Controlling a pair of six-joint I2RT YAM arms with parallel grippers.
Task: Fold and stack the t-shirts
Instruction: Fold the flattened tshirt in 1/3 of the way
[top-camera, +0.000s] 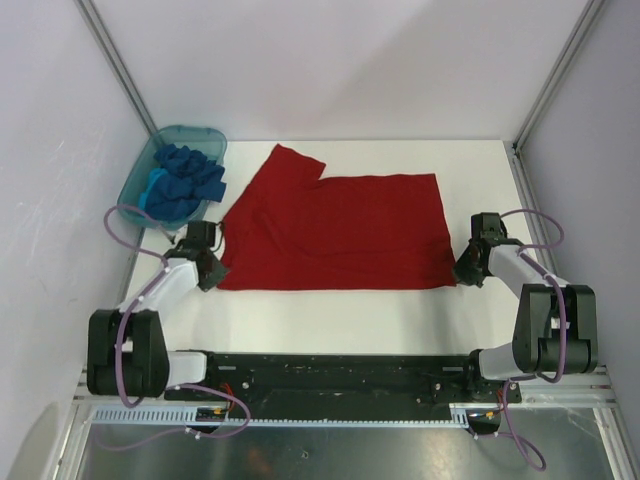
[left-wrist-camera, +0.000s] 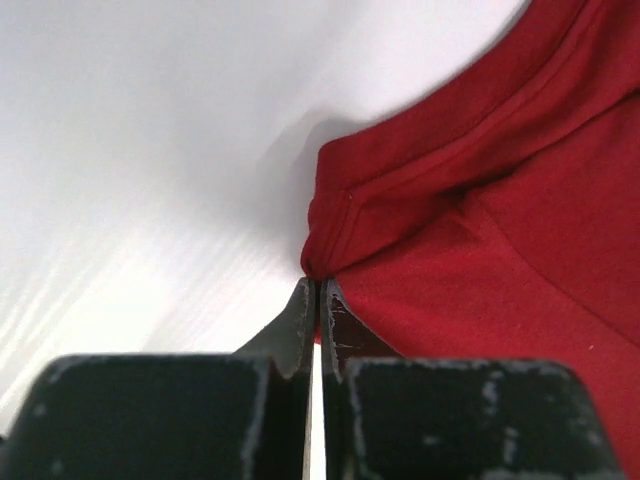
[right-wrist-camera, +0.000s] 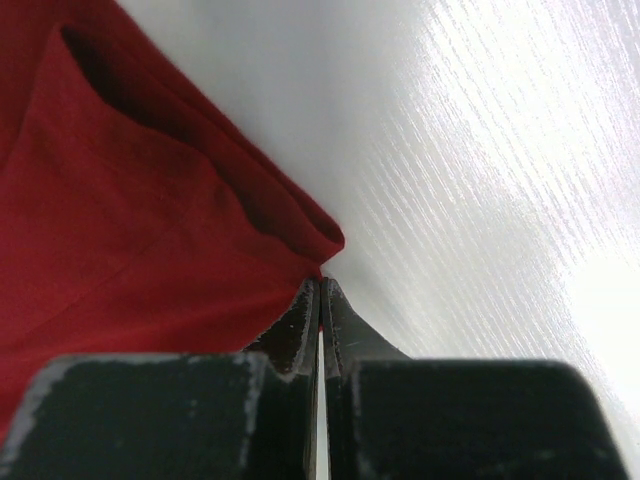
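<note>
Red t-shirt: the red t-shirt (top-camera: 340, 230) lies spread out in the middle of the white counter (top-camera: 330, 310). From above it reads as a wide rectangle with one flap poking out at the far left.
Left pincer: the left pincer (top-camera: 210, 266) sits at the shirt's near left corner. In its wrist view the left pincer (left-wrist-camera: 318, 285) has its jaws squeezed together, with a thin sliver of light between them, and the red cloth (left-wrist-camera: 480, 200) bunches into a pucker right at the tips. So it's clamped on the shirt's edge.
Right pincer: pretty much the mirror of that. The right pincer (top-camera: 468, 270) is at the near right corner. Up close, the right pincer (right-wrist-camera: 321, 285) is pinched closed on a rolled lip of the red cloth (right-wrist-camera: 130, 200).
Blue t-shirts: the blue t-shirts (top-camera: 185, 180) are crumpled in a heap inside the teal tub (top-camera: 205, 133) at the far left, just beside the red shirt's flap. There's royal blue plus a lighter blue patch at the near side. How many shirts that makes, honestly can't tell.
Hard to see: how much cloth actually sits between either pair of jaws is hidden by the fingers themselves. Both wrist views cut the shirt off at the frame edge. From the top view the pincer bodies cover the two gripped corners. Layers in the red shirt can't be counted from above.
</note>
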